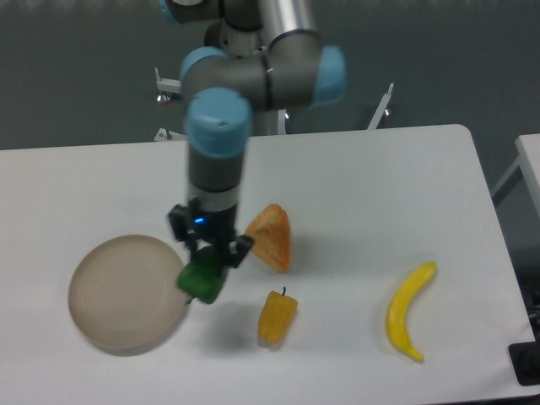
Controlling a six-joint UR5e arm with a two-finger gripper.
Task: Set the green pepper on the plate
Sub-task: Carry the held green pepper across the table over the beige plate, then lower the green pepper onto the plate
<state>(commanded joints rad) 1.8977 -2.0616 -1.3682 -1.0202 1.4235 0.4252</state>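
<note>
Holding the green pepper point(201, 279) between its two fingers, the hand point(208, 256) hangs on the arm just at the right rim of the plate point(101, 325). Fingers are closed on the upper part of the pepper; the body of the fruit hangs below them, tilted toward the plate. The pepper is clear of the desk point(371, 186).

Step in hand, by my judgement: carrying the pepper over the plate for release. The pepper sits at the rim, not over the middle. Recommended: travel further left until the pepper is over the flat centre, keep it high enough to pass the raised rim, lower gently, then part the fingers. Releasing at the rim risks the lumpy, glossy pepper rolling back off onto the desk or tipping the plate's edge.

Clearances noted:
- Orange wedge-shaped food item point(270, 237) lies just beside the hand on its right; the right finger is near it. Movement should be away from it, leftward.
- Yellow-orange pepper point(276, 316) lies near, below and to the right; not in the path.
- Banana point(408, 311) is well apart, far right.
- Left of the plate there is bare desk up to the picture's edge; the desk's front edge runs close below the plate, so overshoot toward the front should be avoided.
</note>
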